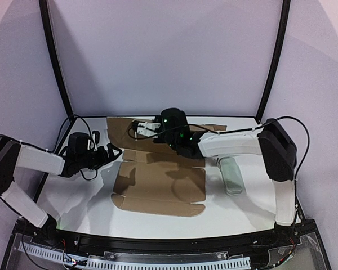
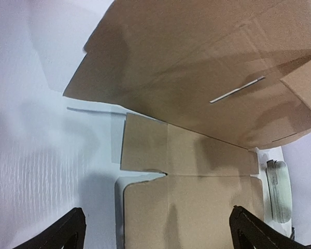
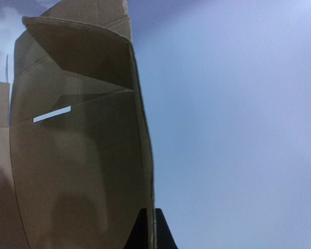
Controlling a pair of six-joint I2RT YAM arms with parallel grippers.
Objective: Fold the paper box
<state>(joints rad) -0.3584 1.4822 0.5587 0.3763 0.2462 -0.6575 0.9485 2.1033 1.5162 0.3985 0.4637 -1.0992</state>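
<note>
The paper box is laid mostly flat on the table, its 12 o'clock panel pinched and raised by the right end effector. The left end effector is spread empty at 9 o'clock. Most folds are judged undone.

paper box on table, oblong object right

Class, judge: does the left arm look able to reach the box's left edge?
Probably yes: the open left gripper hovers right beside the box, with nothing between them.
</note>
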